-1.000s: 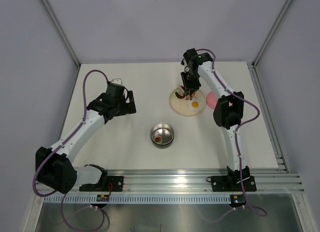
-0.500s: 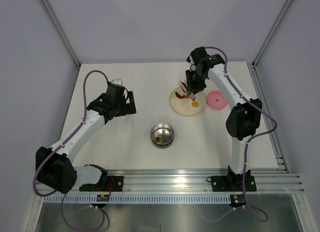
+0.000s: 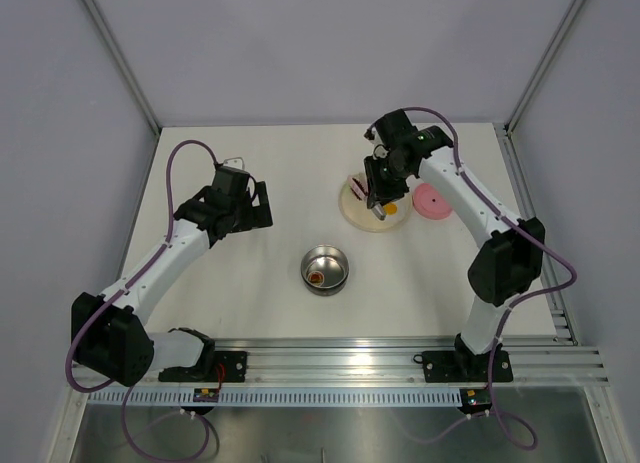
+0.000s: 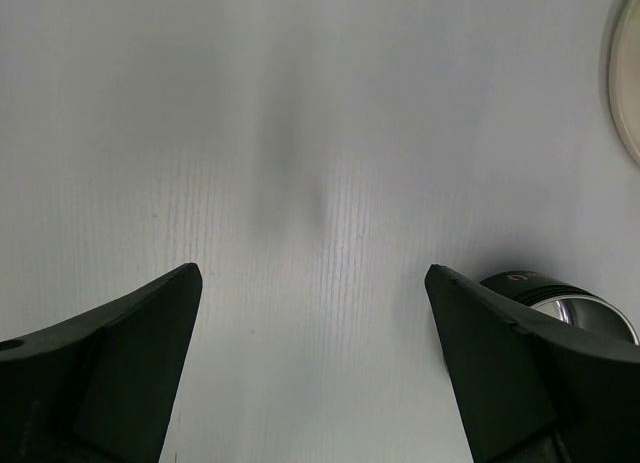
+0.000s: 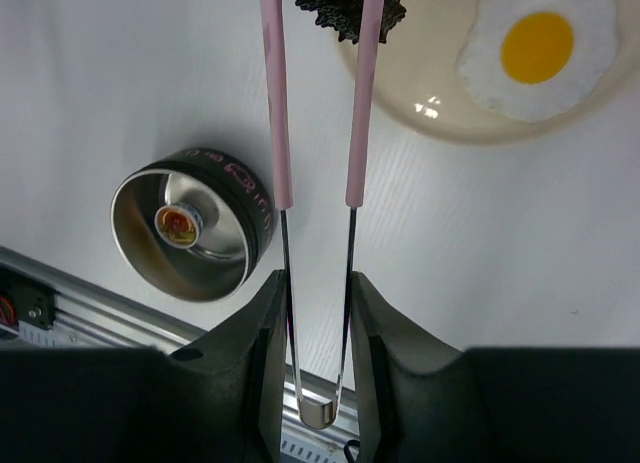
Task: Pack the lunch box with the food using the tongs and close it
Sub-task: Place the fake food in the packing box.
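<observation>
Tongs (image 5: 363, 93) sit clamped in the jaws of the right gripper (image 5: 315, 313), their tips pinching the dark ruffled piece of food at the edge of the cream plate (image 5: 440, 123), where the fried egg (image 5: 530, 48) lies. Lunch box (image 5: 240, 178) stands well apart on the surface (image 3: 250, 283) with the small round piece (image 5: 177, 223) inside and the pink lid (image 3: 433, 200) off, right of the plate. Pinch looks thin and right at the tips, so the food may slip out on the carry or catch the bowl rim; left gripper (image 4: 310, 273) hovers with jaws wide apart, holding nothing.

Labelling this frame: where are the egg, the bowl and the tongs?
egg (image 5: 540, 48), right wrist view, on the yolk.
bowl (image 5: 222, 235), right wrist view, bare inner floor.
tongs (image 5: 273, 93), right wrist view, left pink arm.
</observation>
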Tool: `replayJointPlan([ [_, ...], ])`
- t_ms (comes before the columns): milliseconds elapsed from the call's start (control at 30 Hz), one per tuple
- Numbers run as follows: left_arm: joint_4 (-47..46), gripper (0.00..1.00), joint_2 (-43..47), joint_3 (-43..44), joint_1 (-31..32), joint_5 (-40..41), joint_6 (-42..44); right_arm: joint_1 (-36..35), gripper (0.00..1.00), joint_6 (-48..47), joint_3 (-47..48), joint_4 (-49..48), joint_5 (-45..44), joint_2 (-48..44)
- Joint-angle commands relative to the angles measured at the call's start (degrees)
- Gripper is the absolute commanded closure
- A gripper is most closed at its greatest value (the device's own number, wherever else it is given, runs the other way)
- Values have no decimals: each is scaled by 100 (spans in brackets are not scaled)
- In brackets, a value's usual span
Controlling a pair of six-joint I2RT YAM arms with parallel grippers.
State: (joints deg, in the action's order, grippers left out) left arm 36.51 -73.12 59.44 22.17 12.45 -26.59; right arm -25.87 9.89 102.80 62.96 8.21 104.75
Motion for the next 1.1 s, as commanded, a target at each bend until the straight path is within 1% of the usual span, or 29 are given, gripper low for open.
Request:
replayJointPlan([
  [0, -180, 1, -18, 68, -20, 38, 5, -418, 100, 92, -243, -56, 163, -665],
  [67, -180, 1, -27, 85, -20, 30, -4, -707, 100, 179, -480, 14, 190, -806],
  [300, -180, 1, -44, 85, -29, 47, 5, -1393, 100, 558, -1165, 94, 584, -1553],
  [500, -206, 1, -53, 77, -29, 39, -13, -2079, 100, 769, -1525, 226, 673, -1782],
  [833, -223, 1, 35, 15, -29, -49, -22, -2238, 99, 918, -2027, -99, 709, -1686],
  [867, -223, 1, 35, 6, -20, -84, -22, -2238, 98, 927, -2045, -126, 700, -1634],
  [900, -223, 1, 44, -20, -29, -163, -30, -2247, 92, 927, -2045, -152, 717, -1624],
  [1000, -206, 1, 35, -99, -29, -234, -74, -2247, 84, 927, -2010, -214, 744, -1572],
  [1033, -197, 1, 52, -125, -20, -269, -66, -2247, 75, 927, -1993, -231, 735, -1563],
  [1067, -188, 1, 52, -152, -20, -295, -66, -2247, 71, 918, -1975, -223, 718, -1572],
])
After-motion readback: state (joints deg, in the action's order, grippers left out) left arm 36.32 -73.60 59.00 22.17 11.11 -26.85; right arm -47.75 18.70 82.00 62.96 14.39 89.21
